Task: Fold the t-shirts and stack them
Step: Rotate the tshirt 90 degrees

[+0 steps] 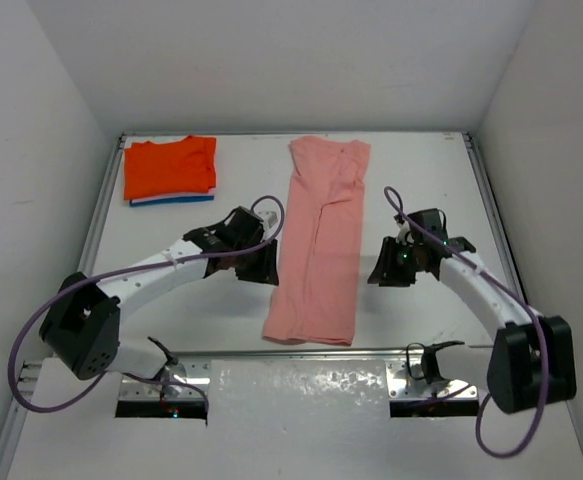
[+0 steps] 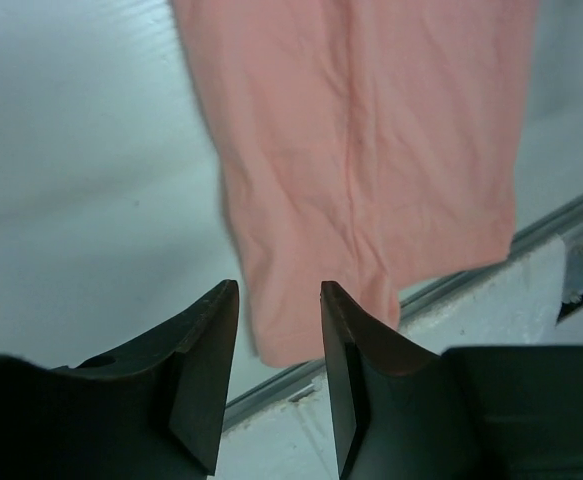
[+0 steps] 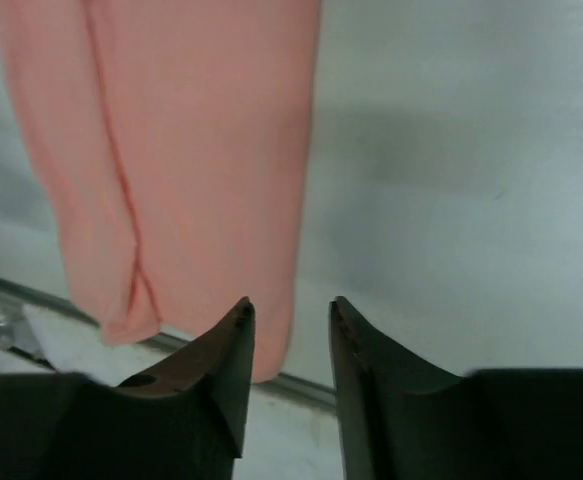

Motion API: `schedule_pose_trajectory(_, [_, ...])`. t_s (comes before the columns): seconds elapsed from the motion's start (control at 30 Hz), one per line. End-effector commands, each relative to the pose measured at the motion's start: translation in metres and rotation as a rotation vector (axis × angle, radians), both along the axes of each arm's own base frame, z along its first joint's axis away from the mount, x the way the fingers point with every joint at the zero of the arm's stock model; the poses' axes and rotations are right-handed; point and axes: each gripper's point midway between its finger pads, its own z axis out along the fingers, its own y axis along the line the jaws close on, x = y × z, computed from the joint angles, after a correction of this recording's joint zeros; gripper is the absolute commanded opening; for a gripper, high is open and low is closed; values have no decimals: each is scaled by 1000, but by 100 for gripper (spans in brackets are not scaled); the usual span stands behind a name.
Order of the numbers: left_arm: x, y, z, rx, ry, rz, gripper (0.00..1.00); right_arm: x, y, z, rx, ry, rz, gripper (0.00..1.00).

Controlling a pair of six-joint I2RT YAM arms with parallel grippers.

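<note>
Item one, nearest: left gripper (image 2: 278, 290), jaws standing moderately apart with nothing between them, set just beside the left edge of the pink strip and facing its near end. Item two: right gripper (image 3: 291, 305), jaws likewise partly parted and empty, just off the right edge of the same strip. Neither set of fingertips touches the table (image 1: 421, 180). Item three, between the two grippers: salmon-pink t-shirt (image 1: 316, 240), lying flat as a long narrow strip folded lengthwise, running from the table's near edge out toward the far wall, with a crease line down its length. Handling, as judged: light, limp cloth with no stiffness. It will sag and slide where unsupported, so it is best pinched at the two near corners together, through all layers, and carried over toward the far end to halve it. Item four, far left corner: orange t-shirt (image 1: 169, 165), folded to a compact rectangle, resting on a blue t-shirt (image 1: 171, 201) that shows only as a thin edge along its near side. Not made out: sleeves and collar of the pink shirt, tucked inside the fold. Both wrist views cut off its far end.
</note>
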Motion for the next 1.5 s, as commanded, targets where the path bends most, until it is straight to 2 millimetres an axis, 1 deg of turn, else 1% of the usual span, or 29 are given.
schedule_pose_trajectory(0.0, [-1, -29, 27, -156, -70, -44, 36, 4, 25, 37, 107, -171, 26, 32])
schedule_pose_trajectory(0.03, [-3, -34, 29, -174, -70, -57, 36, 2, 32, 41, 132, -183, 46, 27])
schedule_pose_trajectory(0.07, [-10, -44, 32, -202, -62, -88, 35, -2, 43, 44, 161, -193, 73, 24])
schedule_pose_trajectory(0.1, [-10, -52, 36, -223, -71, -102, 34, -6, 49, 43, 179, -191, 90, 13])
schedule_pose_trajectory(0.13, [-12, -56, 36, -230, -67, -111, 34, -6, 55, 46, 199, -210, 105, 7])
schedule_pose_trajectory(0.17, [-17, -60, 34, -237, -49, -111, 33, -11, 69, 49, 244, -207, 130, 2])
schedule_pose_trajectory(0.23, [-19, -62, 32, -248, -39, -93, 29, -10, 92, 50, 322, -230, 175, 0])
schedule_pose_trajectory(0.27, [-17, -56, 26, -233, -33, -46, 28, -22, 111, 51, 366, -198, 224, 0])
schedule_pose_trajectory(0.3, [-17, -53, 28, -228, -42, -21, 27, -26, 122, 51, 375, -188, 254, 0])
schedule_pose_trajectory(0.33, [-13, -46, 27, -212, -45, 11, 26, -34, 140, 45, 390, -151, 288, 0])
schedule_pose_trajectory(0.37, [-6, -38, 27, -190, -53, 50, 26, -37, 150, 44, 411, -146, 306, 0])
schedule_pose_trajectory(0.4, [-7, -26, 21, -149, -18, 79, 24, -40, 158, 43, 422, -143, 315, 0])
schedule_pose_trajectory(0.43, [5, -11, 22, -136, -16, 132, 24, -41, 174, 45, 459, -153, 327, 0])
schedule_pose_trajectory(0.5, [15, 8, 34, -115, -40, 197, 23, -39, 186, 46, 488, -161, 329, 0])
schedule_pose_trajectory(0.53, [27, 23, 40, -86, -79, 247, 23, -40, 192, 46, 493, -163, 339, 0])
schedule_pose_trajectory(0.57, [32, 28, 54, -77, -109, 263, 23, -39, 195, 42, 485, -153, 337, 0])
schedule_pose_trajectory(0.63, [42, 43, 66, -21, -140, 306, 23, -44, 203, 38, 494, -137, 352, 0])
schedule_pose_trajectory(0.73, [44, 49, 68, -9, -140, 316, 24, -61, 211, 28, 515, -87, 372, 0])
schedule_pose_trajectory(0.77, [46, 52, 67, -9, -138, 326, 24, -69, 208, 17, 532, -75, 368, 0])
schedule_pose_trajectory(0.8, [44, 52, 65, -13, -127, 325, 24, -76, 208, 12, 546, -49, 350, 0])
schedule_pose_trajectory(0.83, [43, 54, 62, -9, -118, 326, 24, -89, 198, -5, 527, -11, 335, 0])
schedule_pose_trajectory(0.93, [42, 58, 61, 5, -118, 325, 24, -102, 189, -21, 509, 9, 340, 0])
schedule_pose_trajectory(0.97, [42, 59, 61, 11, -122, 326, 24, -108, 181, -31, 484, 32, 337, 0])
schedule_pose_trajectory(1.1, [42, 61, 58, 24, -121, 326, 24, -114, 170, -47, 418, 55, 346, 0])
schedule_pose_trajectory(1.17, [43, 61, 58, 24, -122, 327, 24, -111, 172, -44, 418, 41, 342, 0])
schedule_pose_trajectory(1.27, [43, 54, 60, -9, -127, 297, 24, -100, 174, -29, 399, -14, 343, 0])
schedule_pose_trajectory(1.33, [39, 50, 55, -28, -111, 273, 24, -89, 180, -10, 414, -71, 345, 0])
schedule_pose_trajectory(1.43, [34, 52, 47, -18, -95, 273, 24, -80, 189, 12, 448, -124, 356, 0])
schedule_pose_trajectory(1.47, [33, 53, 44, -17, -90, 275, 24, -79, 192, 15, 461, -125, 360, 0])
